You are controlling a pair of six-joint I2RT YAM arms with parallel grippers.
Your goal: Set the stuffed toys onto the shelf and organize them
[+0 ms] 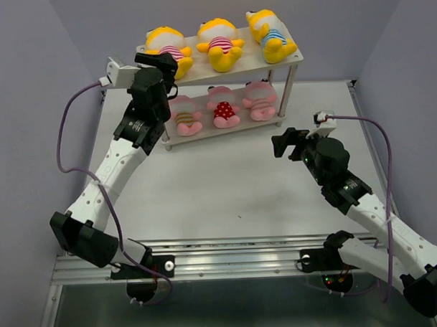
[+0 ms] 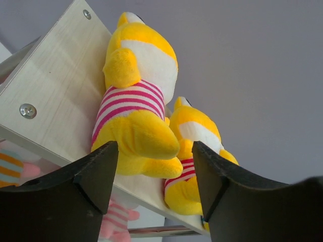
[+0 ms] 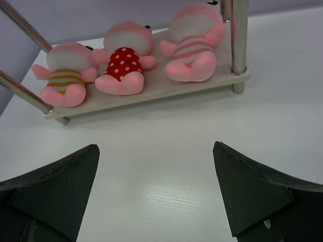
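The shelf stands at the back of the table. Its top board holds three yellow toys: two pink-striped and one blue-striped. The lower board holds three pink toys: yellow-striped, red dotted and pink-striped. My left gripper is open at the top board's left front edge. In the left wrist view the feet of the left yellow toy show between its jaws, not gripped. My right gripper is open and empty over the table, in front of the shelf's right leg.
The shelf's thin metal legs stand at its corners. Grey walls close in the table at the back and sides. A metal rail runs along the near edge by the arm bases. A purple cable loops off the left arm.
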